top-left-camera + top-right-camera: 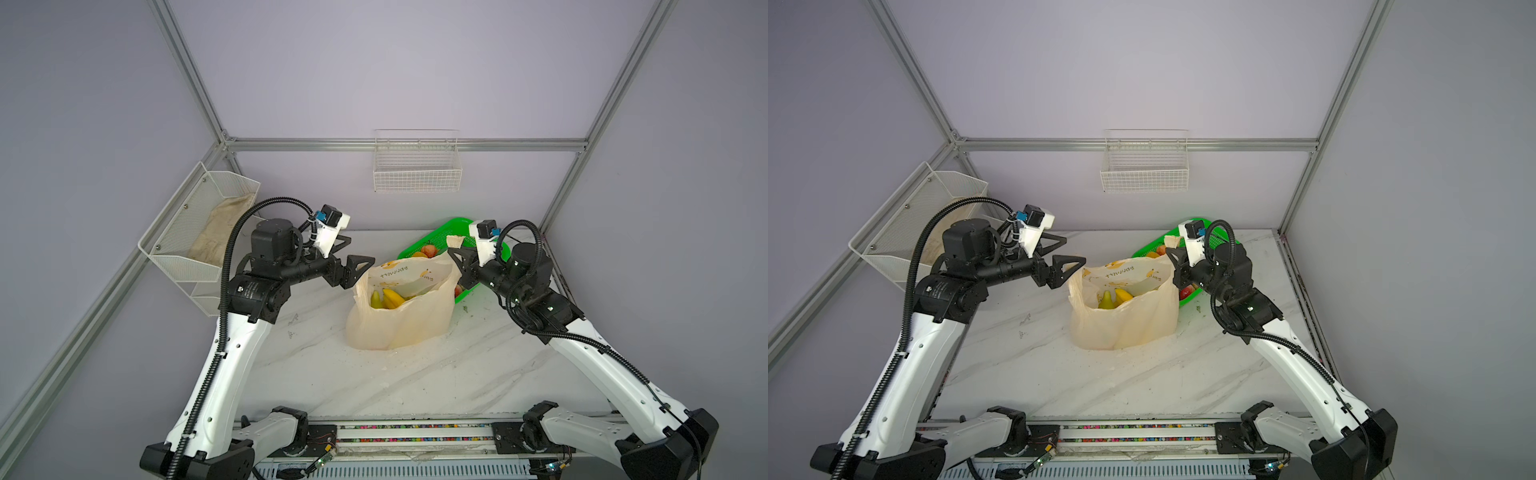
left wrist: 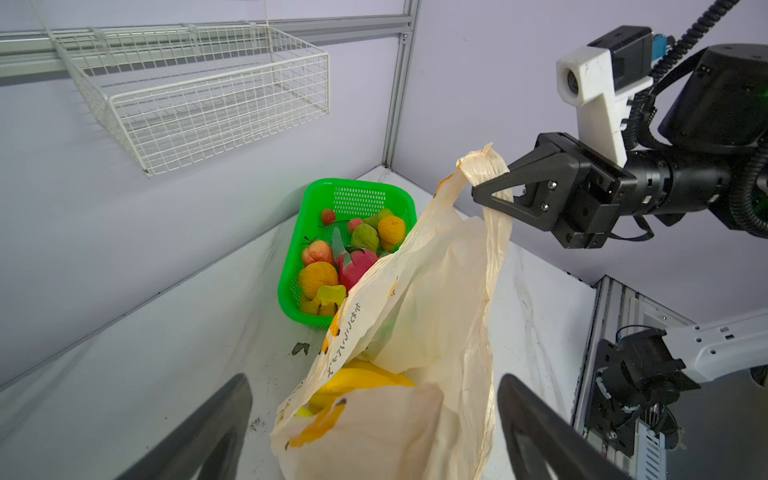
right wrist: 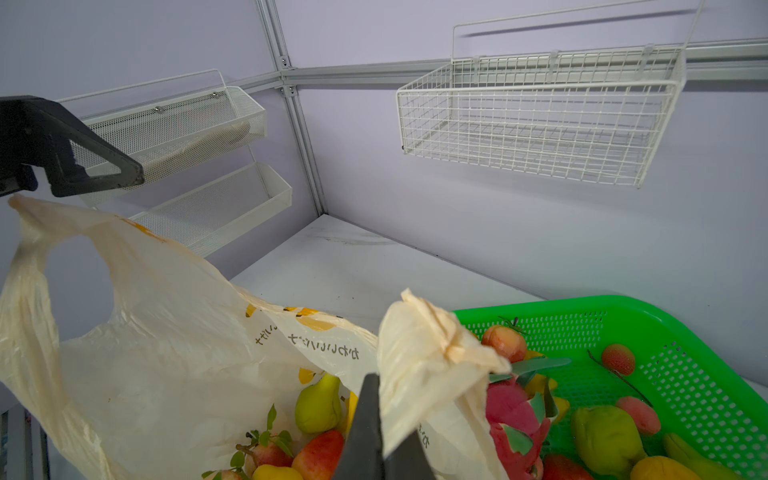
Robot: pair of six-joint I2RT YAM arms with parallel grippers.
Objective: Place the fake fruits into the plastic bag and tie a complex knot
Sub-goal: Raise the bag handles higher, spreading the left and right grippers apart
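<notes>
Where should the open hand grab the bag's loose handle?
Pinch the loose handle loop at its top, left gripper coming from the plastic bag's left. It stands upright just under those open jaws; the right gripper holds the other handle.

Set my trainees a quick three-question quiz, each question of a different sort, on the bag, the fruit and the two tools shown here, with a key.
1. True or false: some fake fruits lie in the green basket.
2. Which tool is shut on a handle of the plastic bag? A left, B right, C both.
3. Fill in: in both top views, yellow ___ show in the bag's open mouth.
Key: 1 true. 2 B: the right tool pinches it; the left tool stands open beside the bag. 3 bananas.
</notes>
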